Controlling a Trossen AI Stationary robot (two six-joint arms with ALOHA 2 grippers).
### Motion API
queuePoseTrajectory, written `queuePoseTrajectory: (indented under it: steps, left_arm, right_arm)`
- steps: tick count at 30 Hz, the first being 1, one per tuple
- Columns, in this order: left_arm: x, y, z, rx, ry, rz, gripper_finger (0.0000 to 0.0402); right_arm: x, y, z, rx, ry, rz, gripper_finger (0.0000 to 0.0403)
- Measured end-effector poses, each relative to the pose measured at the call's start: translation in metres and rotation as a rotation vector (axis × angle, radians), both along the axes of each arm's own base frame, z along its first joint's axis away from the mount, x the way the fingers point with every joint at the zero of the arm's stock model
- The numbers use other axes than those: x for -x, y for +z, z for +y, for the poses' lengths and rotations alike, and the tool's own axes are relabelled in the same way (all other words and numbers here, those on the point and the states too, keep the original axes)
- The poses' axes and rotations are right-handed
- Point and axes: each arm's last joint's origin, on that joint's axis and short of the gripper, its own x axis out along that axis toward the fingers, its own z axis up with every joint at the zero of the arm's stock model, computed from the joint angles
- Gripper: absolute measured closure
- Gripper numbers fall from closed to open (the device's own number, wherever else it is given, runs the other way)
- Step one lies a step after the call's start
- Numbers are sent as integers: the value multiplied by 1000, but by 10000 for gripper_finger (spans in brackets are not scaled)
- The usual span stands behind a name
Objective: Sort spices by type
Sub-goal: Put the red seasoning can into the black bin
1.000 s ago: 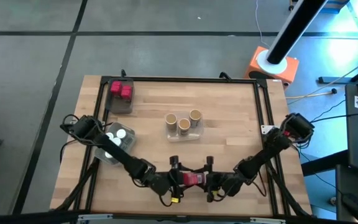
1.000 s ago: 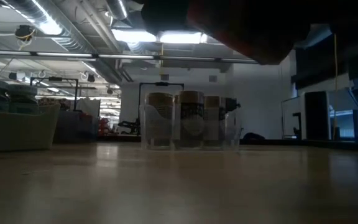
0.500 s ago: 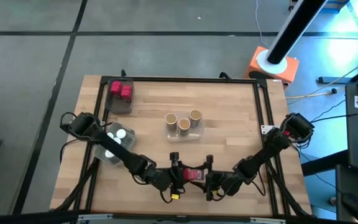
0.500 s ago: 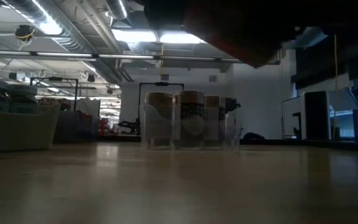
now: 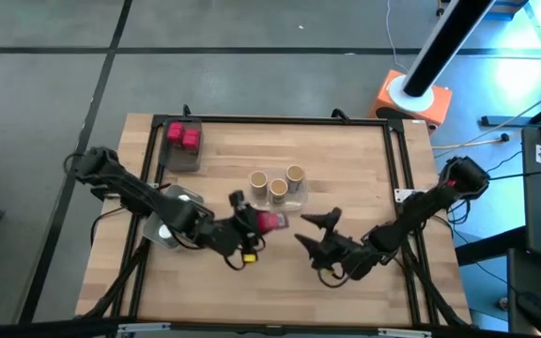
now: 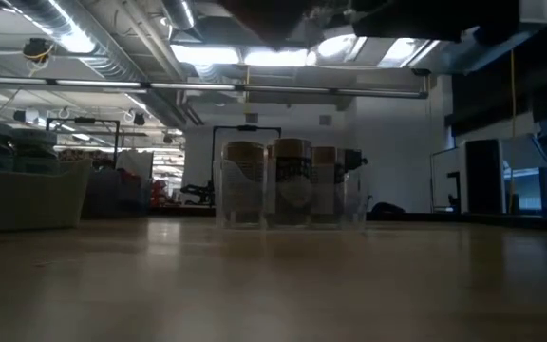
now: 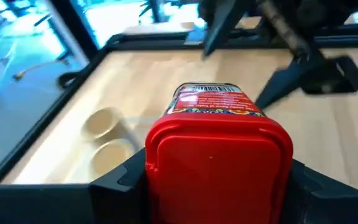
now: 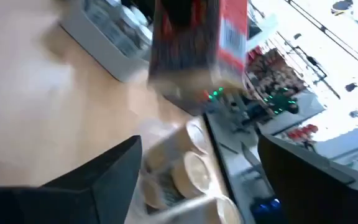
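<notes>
My left gripper is shut on a red blocky spice jar above the table's middle, just near of the clear tray that holds three tan jars. In the left wrist view the jar's red cap faces the camera. My right gripper stands open and empty to the jar's right, a short way off. Two red jars stand in a tray at the far left. White-capped jars stand in a tray under my left arm. My left gripper pinches the red jar between its two fingers, on the two sides of its cap end. The fingers come level from the table's left and lie along the jar. The jar lies level, its bottom toward the right, lifted clear of the table.
The tan-jar tray stands just beyond the held jar. The white-jar tray sits at the left edge, the red-jar tray at the far left corner. A black frame runs round the table. Bare wood lies to the right.
The red jar was between both grippers near the table's front edge. My left gripper has carried it toward the far edge and a little left, lifted clear. My right gripper has come away from the jar and now stands apart from it, farther from the front edge.
</notes>
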Motion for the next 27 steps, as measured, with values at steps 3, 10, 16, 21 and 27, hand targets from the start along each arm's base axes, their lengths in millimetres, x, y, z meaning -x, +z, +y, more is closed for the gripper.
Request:
queuePoseTrajectory:
  steps: [3,10,16,21,27]
  left_arm:
    - [14,13,13,-2,65,4,206]
    - [47,38,60,-4,280,24,206]
    - [74,52,110,41,487,44,206]
    - [91,52,149,65,669,109,206]
    - [114,38,191,139,913,314,206]
  right_arm:
    - [3,6,-13,12,-37,34,89]
    - [2,-20,-54,-120,-103,179,93]
    - [4,-53,-94,-234,-150,260,93]
    - [11,-77,-121,-343,-128,300,93]
    - [17,-90,-139,-443,-84,216,93]
